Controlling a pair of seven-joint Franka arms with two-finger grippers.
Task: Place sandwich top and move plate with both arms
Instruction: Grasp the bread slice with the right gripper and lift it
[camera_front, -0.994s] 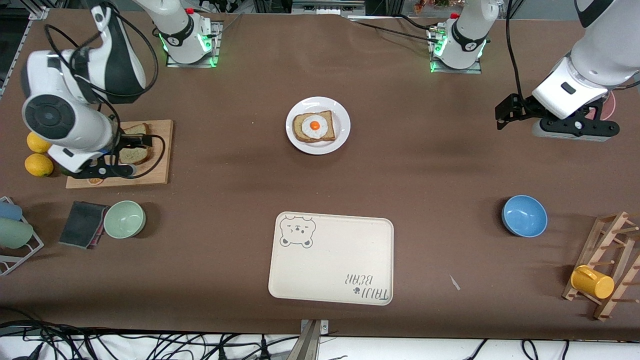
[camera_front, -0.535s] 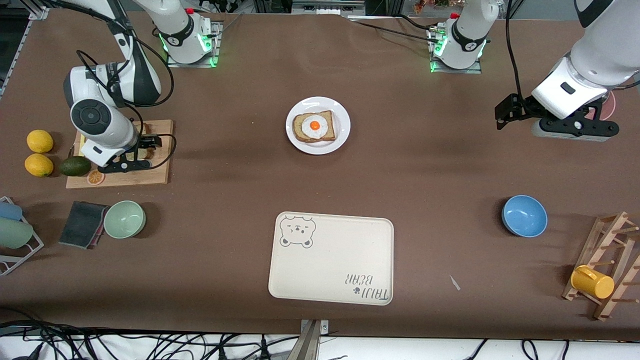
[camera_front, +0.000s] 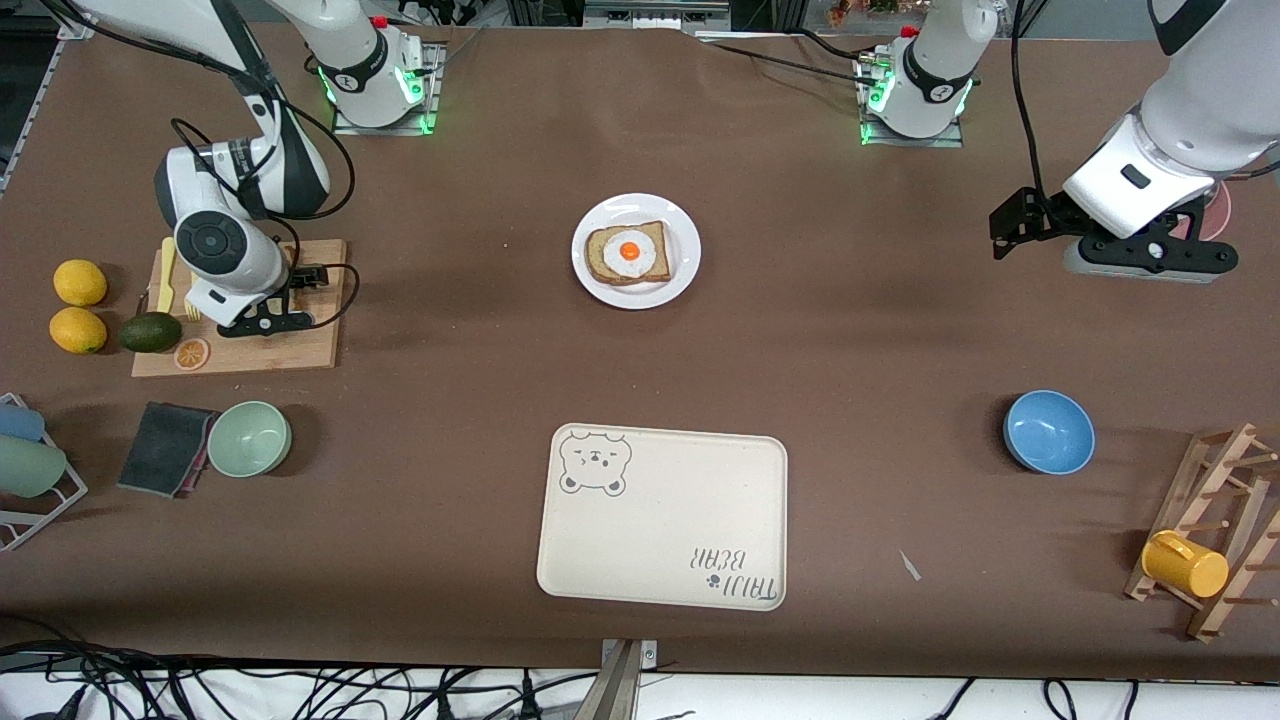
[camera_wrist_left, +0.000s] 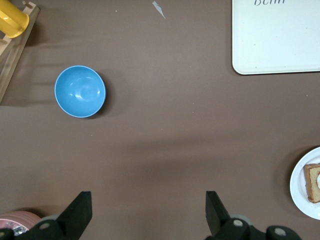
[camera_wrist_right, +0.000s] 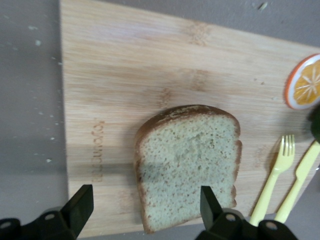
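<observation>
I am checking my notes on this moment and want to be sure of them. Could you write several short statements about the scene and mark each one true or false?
1. The sandwich top lies on the wooden cutting board. True.
2. The right gripper is shut on the sandwich top. False: its fingers stand apart, one on each side of the slice, and do not grip it.
3. The plate carries a bread slice with a fried egg. True.
4. The plate stands on the bear-printed tray. False: it stands on the table, farther from the front camera than the tray.
5. The left gripper holds the blue bowl. False: it is open, holds nothing, and waits.
</observation>
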